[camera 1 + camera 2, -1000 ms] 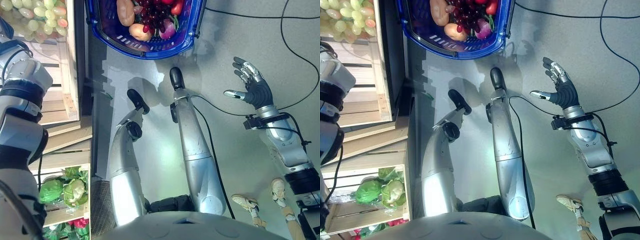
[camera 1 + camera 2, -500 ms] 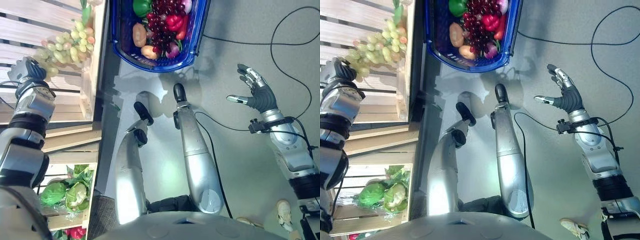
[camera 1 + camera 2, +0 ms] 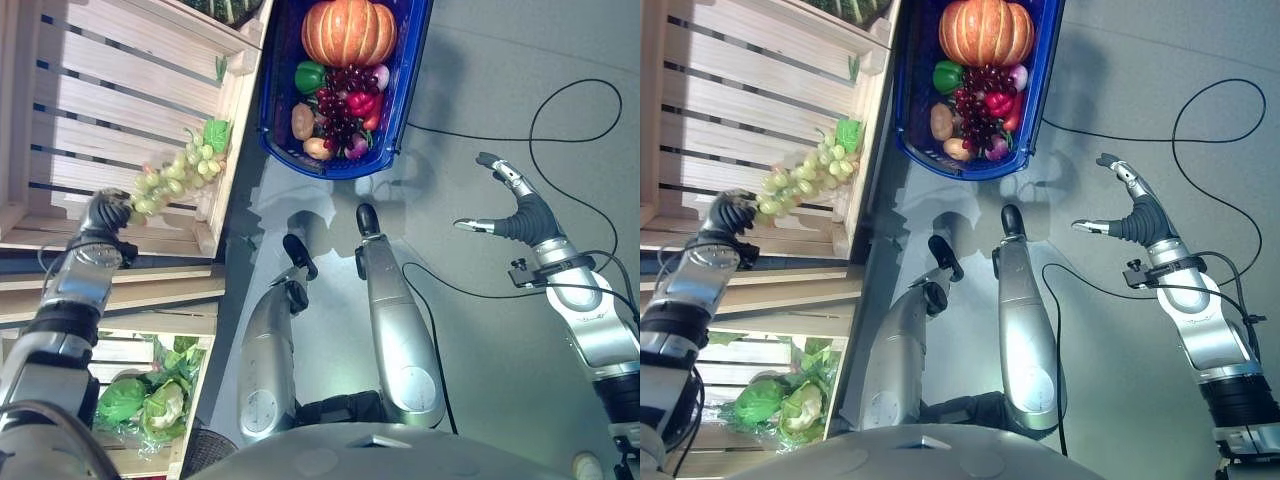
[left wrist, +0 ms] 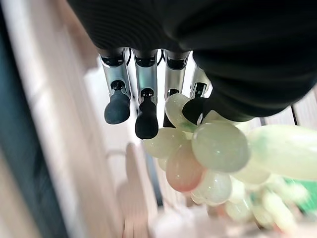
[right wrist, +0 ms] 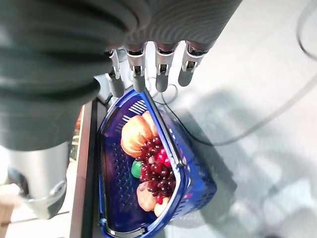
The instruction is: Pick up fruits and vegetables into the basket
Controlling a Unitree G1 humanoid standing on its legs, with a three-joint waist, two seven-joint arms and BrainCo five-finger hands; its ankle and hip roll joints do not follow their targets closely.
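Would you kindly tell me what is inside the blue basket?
The basket holds a pumpkin, green pepper, dark grapes and red pepper; anything beneath them is covered.

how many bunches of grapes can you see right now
2. Green grapes hang from the left hand by the crate; dark red grapes lie in the basket. More may be hidden under the produce.

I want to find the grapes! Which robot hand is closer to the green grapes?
The left robot hand: it grips the green grapes by the wooden crate. The right robot hand hangs open over the floor, far away.
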